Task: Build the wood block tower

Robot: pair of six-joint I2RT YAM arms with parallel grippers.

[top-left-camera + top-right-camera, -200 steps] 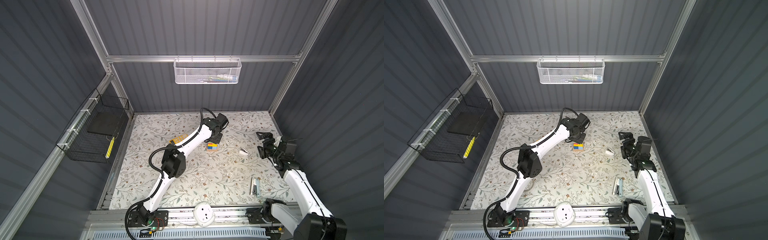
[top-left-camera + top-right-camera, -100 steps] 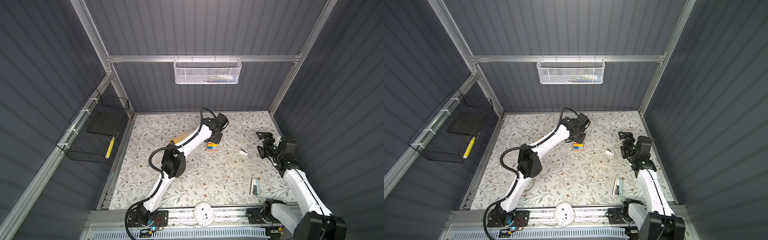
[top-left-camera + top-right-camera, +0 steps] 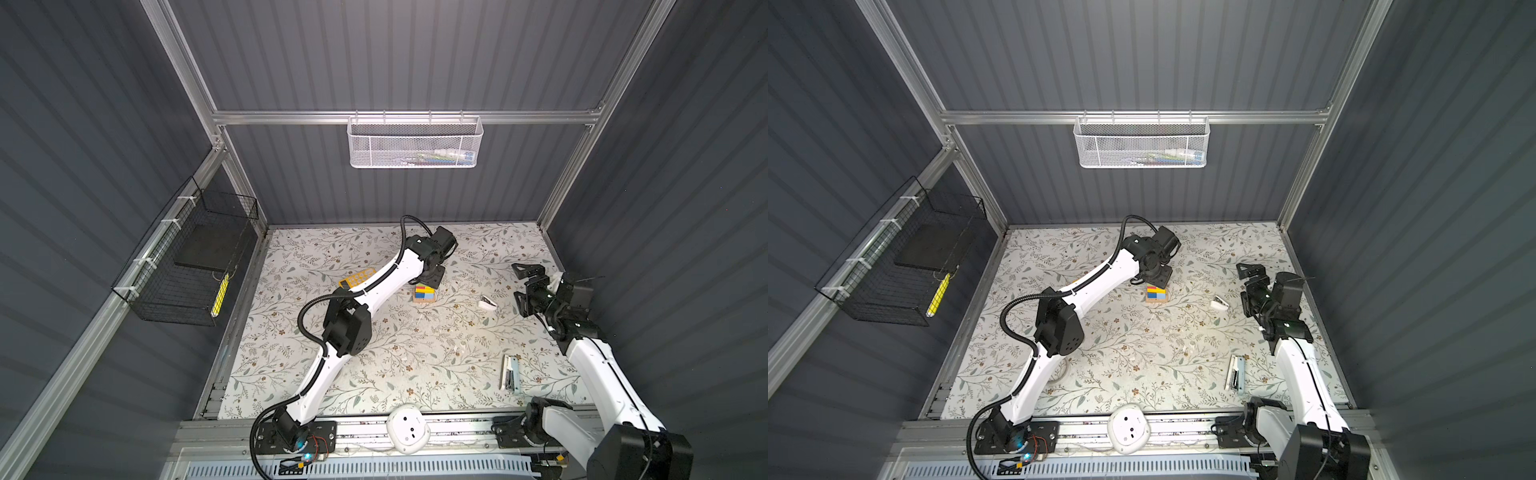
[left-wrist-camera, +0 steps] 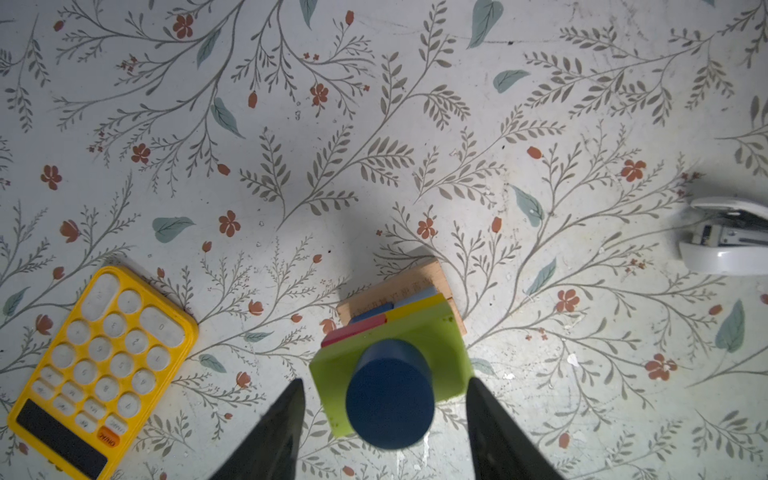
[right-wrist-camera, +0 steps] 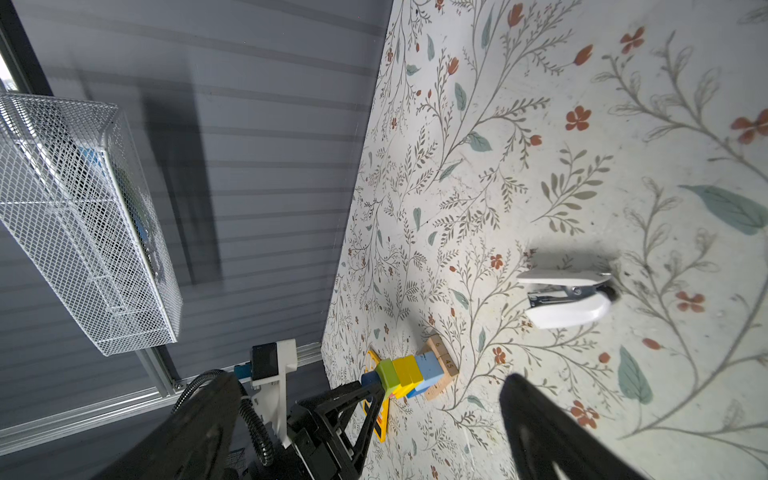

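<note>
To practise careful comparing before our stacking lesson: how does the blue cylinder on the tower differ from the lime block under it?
The blue cylinder is round and dark blue; the lime block is flat, rectangular and yellow-green. The blue cylinder stands upright on top; the lime block lies flat beneath it, on a yellow block and a pink block. Both belong to one tower.
</note>
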